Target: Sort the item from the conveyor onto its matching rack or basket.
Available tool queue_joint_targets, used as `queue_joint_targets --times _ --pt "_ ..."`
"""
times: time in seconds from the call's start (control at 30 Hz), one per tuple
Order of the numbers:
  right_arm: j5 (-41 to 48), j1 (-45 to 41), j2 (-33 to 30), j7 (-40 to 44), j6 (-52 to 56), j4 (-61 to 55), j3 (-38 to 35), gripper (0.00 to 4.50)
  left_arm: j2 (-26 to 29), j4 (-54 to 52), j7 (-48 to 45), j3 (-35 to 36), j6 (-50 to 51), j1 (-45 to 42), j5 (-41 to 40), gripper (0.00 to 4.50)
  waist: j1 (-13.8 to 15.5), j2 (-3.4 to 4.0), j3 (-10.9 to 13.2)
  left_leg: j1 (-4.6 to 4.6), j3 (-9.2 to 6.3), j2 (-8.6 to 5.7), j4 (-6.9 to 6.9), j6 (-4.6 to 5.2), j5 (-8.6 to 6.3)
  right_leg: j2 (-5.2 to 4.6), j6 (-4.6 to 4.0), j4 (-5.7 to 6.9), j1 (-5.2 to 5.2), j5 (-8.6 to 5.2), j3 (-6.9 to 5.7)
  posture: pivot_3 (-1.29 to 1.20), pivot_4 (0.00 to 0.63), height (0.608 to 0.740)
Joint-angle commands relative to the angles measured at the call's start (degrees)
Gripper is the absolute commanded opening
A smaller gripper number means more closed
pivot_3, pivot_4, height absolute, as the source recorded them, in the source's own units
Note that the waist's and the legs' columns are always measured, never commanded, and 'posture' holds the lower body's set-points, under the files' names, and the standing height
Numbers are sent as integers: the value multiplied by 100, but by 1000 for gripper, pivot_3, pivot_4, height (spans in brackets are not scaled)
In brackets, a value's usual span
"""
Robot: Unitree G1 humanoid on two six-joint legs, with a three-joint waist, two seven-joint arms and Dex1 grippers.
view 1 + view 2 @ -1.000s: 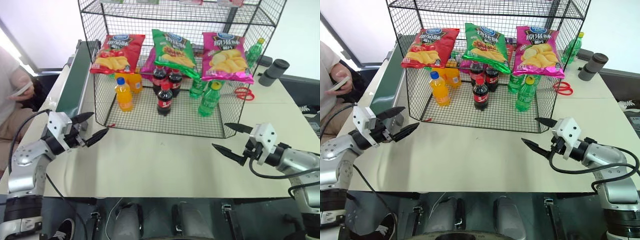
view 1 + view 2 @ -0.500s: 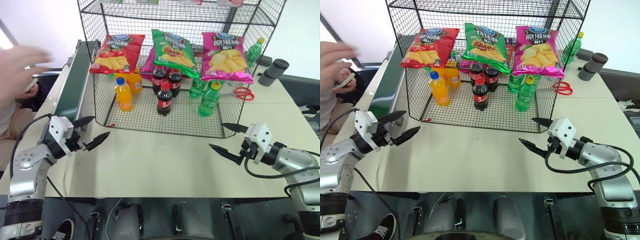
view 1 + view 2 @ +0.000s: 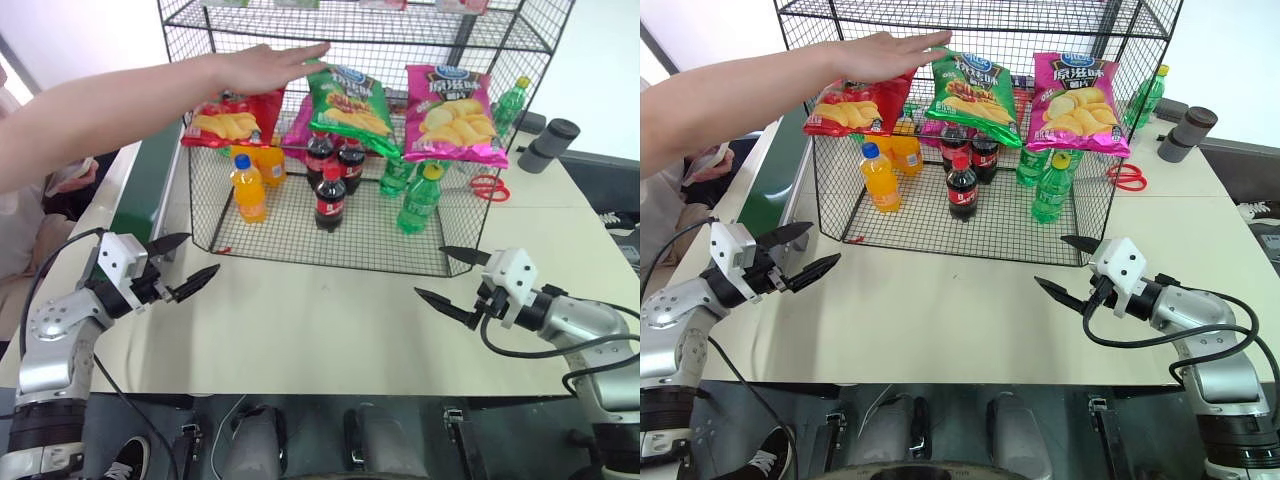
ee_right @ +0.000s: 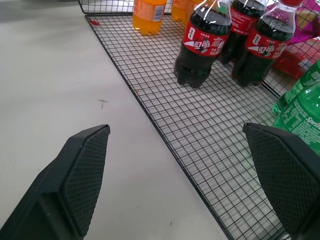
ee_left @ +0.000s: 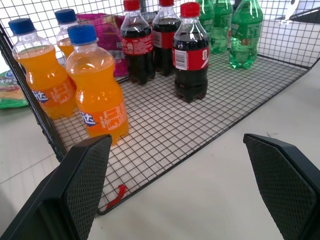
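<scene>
While a person's arm (image 3: 150,95) reaches over the shiny green chip bag (image 3: 348,105) on the tall black wire-mesh rack (image 3: 300,235), both empty claws, left (image 3: 185,267) and right (image 3: 452,278), should probably wait wide open above the pale tabletop (image 3: 300,320).

There are three chip bags on the black wire-mesh rack (image 3: 300,225): one red chip bag (image 3: 225,118), one green chip bag (image 3: 349,98) and one pink chip bag (image 3: 452,113). A further pink packet (image 5: 102,30) lies behind the bottles.

On the lower tier stand three orange soda bottles (image 5: 100,90), three cola bottles (image 5: 190,52) and at least three green soda bottles (image 5: 244,31); one more green bottle (image 3: 508,100) is behind the rack.

There is one conveyor (image 3: 150,170), one pair of red scissors (image 3: 487,187), and one person's arm (image 3: 130,100).
</scene>
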Motion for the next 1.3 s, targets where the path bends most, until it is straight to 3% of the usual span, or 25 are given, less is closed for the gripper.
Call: queue_joint_targets --times 0.03,1.3 --pt "-33 -20 24 -93 -161 -137 -84 4447 48 58 -43 -22 -126 -40 67 4500 -6 0 0 0 0 0 0 0 0 0 0 0 0 0 0 0 150 740" --pt "-274 -213 88 -227 -221 -105 306 4447 105 59 -323 -92 -246 -98 -14 4500 -2 0 0 0 12 1 1 -1 0 0 0 2 0 0 0 0 150 740"
